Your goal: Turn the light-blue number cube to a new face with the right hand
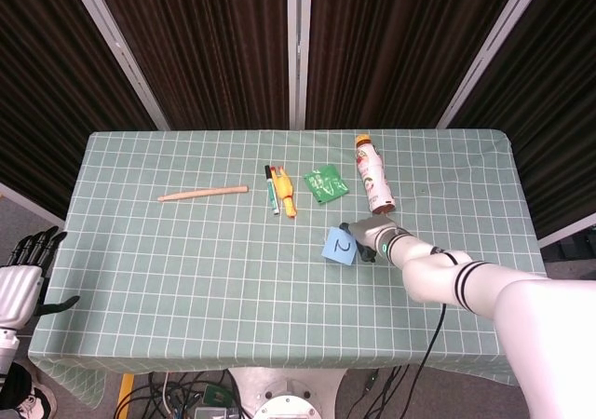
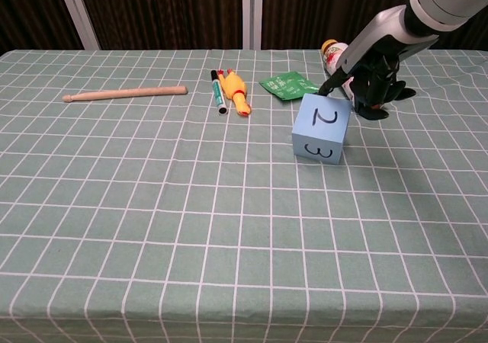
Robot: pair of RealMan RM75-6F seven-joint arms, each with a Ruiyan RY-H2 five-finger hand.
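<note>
The light-blue number cube (image 1: 339,246) (image 2: 322,128) sits right of the table's middle, showing a 2 on top and a 3 on the side facing me. My right hand (image 1: 370,236) (image 2: 367,86) is just behind and to the right of it, palm down. One dark fingertip (image 2: 326,91) touches the cube's far top edge, and the other fingers hang spread beside the cube without wrapping it. My left hand (image 1: 25,272) hangs off the table's left front corner with its fingers apart, holding nothing.
Behind the hand lies a bottle (image 1: 373,174) (image 2: 333,52) on its side. A green packet (image 1: 326,182) (image 2: 287,84), a rubber chicken (image 1: 287,194) (image 2: 237,95), a marker (image 1: 271,188) (image 2: 217,91) and a wooden stick (image 1: 203,194) (image 2: 126,93) lie further back and left.
</note>
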